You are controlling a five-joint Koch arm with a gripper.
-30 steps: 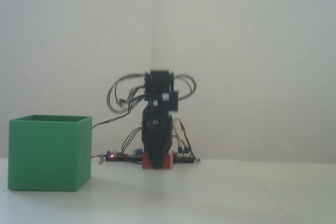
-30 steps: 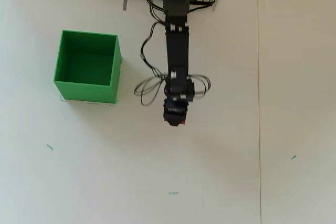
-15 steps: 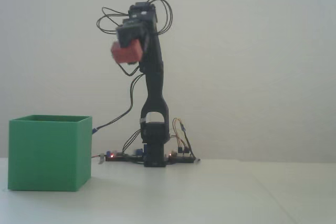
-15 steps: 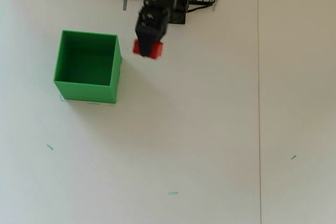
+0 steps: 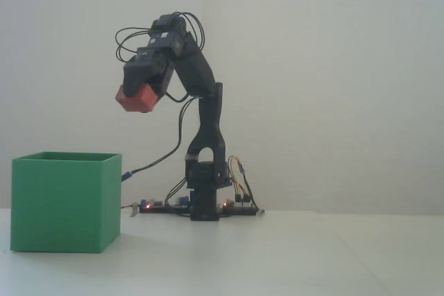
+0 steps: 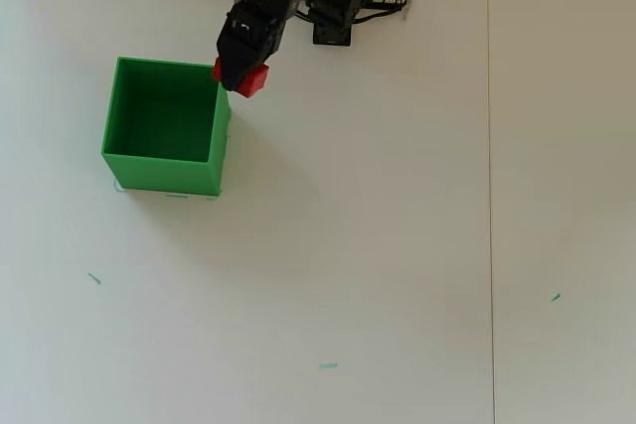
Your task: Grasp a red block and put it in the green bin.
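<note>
The red block [image 5: 137, 98] is held in my gripper [image 5: 142, 95], high in the air above and just right of the green bin [image 5: 66, 202] in the fixed view. In the overhead view the gripper [image 6: 238, 74] is shut on the red block [image 6: 252, 80], which hangs beside the bin's right wall near its far corner. The green bin [image 6: 164, 166] is open on top and looks empty inside. The black arm bends forward from its base.
The arm's base [image 5: 206, 206] with circuit boards and wires sits at the back of the white table [image 6: 397, 245]. A seam in the table runs down the right side [image 6: 489, 196]. Small green specks [image 6: 328, 366] lie on the surface.
</note>
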